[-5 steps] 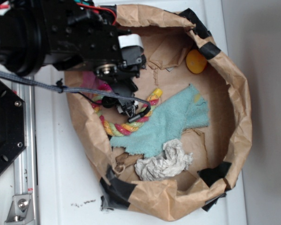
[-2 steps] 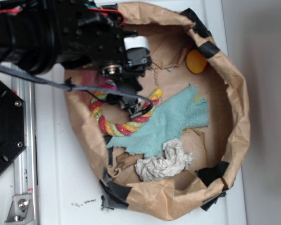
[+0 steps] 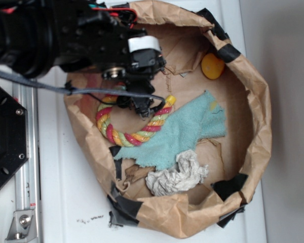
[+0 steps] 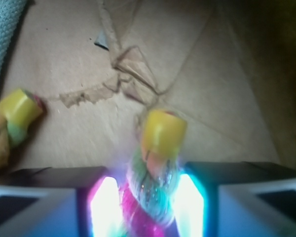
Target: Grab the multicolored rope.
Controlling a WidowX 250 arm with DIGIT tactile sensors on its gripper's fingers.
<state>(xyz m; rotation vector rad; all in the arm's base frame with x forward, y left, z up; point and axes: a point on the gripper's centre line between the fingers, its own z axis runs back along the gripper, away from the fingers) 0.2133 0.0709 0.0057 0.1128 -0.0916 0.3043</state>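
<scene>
The multicolored rope (image 3: 124, 137), twisted from red, yellow, pale-green and orange strands, lies bent in a U on the floor of a brown paper bag (image 3: 259, 126). My gripper (image 3: 141, 107) reaches down over the upper part of the U, hiding one rope end in the exterior view. In the wrist view my gripper (image 4: 147, 210) is shut on the rope (image 4: 160, 148). The strand fills the gap between the glowing pads (image 4: 106, 207), and its yellow-capped tip sticks out ahead of them. The other yellow-capped end (image 4: 17, 108) lies to the left on the paper.
A teal cloth (image 3: 190, 126) lies against the rope's right arm, with a crumpled paper wad (image 3: 177, 174) below it. An orange round object (image 3: 212, 66) sits at the bag's far wall. The bag's walls stand high all round. A black metal base (image 3: 5, 136) sits to the left.
My gripper has moved up in the exterior view, from over the middle of the U to its upper part. More of the rope's left arm shows now, and the bag's left wall has shifted outward.
</scene>
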